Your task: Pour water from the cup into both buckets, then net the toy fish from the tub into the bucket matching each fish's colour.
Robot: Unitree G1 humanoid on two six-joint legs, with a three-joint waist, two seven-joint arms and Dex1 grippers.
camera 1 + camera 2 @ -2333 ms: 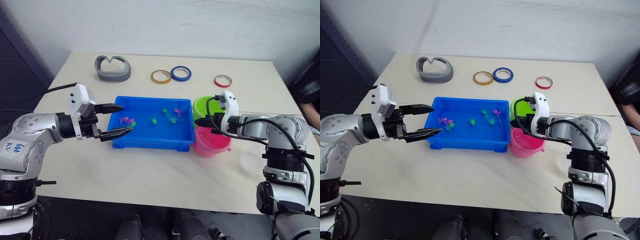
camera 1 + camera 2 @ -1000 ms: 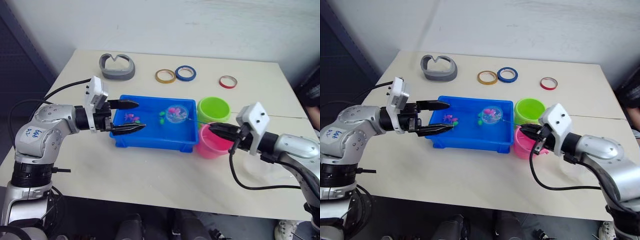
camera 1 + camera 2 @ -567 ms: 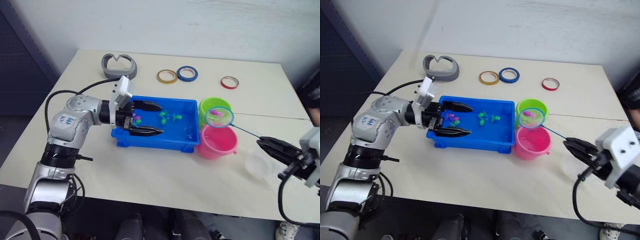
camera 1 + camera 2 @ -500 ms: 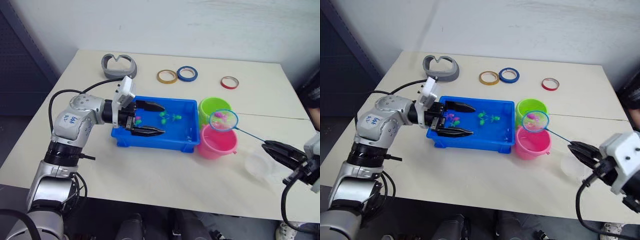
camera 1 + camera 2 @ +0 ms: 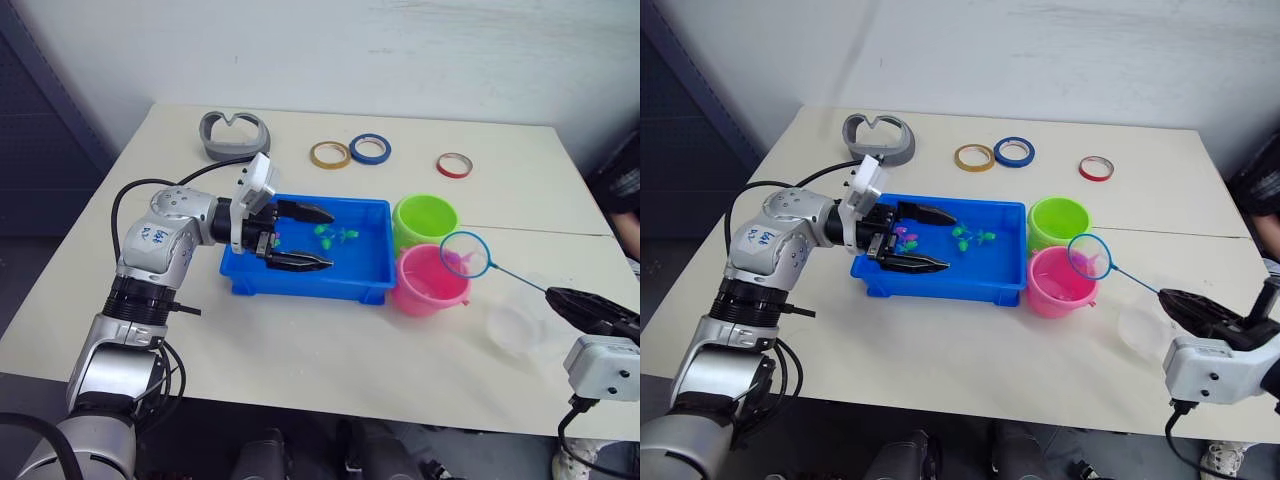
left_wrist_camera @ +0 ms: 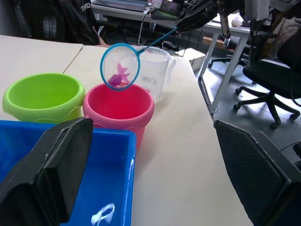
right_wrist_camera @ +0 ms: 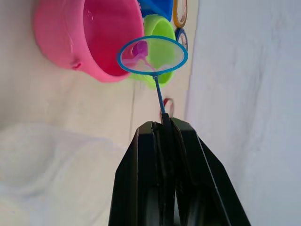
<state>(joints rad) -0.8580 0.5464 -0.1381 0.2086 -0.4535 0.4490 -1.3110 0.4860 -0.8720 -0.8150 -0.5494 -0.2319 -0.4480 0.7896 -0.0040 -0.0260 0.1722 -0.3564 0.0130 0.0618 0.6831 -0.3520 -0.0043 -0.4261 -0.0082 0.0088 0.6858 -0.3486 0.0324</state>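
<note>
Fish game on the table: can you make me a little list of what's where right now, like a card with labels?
Net: hoop in the air at the pink bucket's right edge, handle pinched in the right tool
Catch: one pink fish in the mesh
Pink bucket: beside the tub, nearer the robot than the green bucket
Tub: blue, green fish inside
Left tool: open, over the tub
Cup: clear, right of the pink bucket

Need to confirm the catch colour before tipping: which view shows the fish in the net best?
Left wrist view: the pink fish sits clear in the net, above the pink bucket. The right wrist view shows it partly against that bucket. In the eye views it is tiny.
</note>
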